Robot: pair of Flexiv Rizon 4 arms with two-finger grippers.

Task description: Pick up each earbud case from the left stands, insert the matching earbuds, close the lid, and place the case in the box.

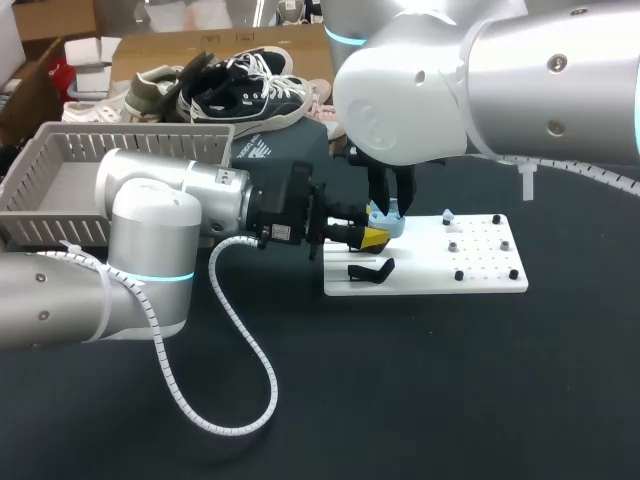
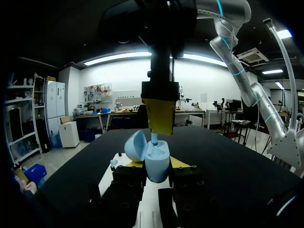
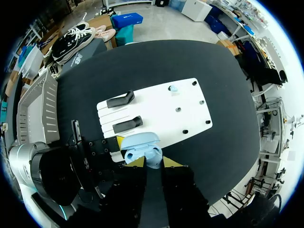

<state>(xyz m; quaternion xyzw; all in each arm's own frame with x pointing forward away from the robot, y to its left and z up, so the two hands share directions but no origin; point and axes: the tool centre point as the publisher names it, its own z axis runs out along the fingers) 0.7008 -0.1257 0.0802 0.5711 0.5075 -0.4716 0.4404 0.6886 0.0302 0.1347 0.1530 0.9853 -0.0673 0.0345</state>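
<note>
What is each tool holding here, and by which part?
Left tool grips the open light-blue earbud case by its lower body. Right tool pinches an earbud by its upper end above the case.

Smooth, slightly glossy pale blue plastic earbud case; matt white plastic board; matt black table; grey slatted plastic basket

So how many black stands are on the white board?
2. One stand is beside the open blue case; the other stand lies next to it on the white board. None looks hidden.
</note>
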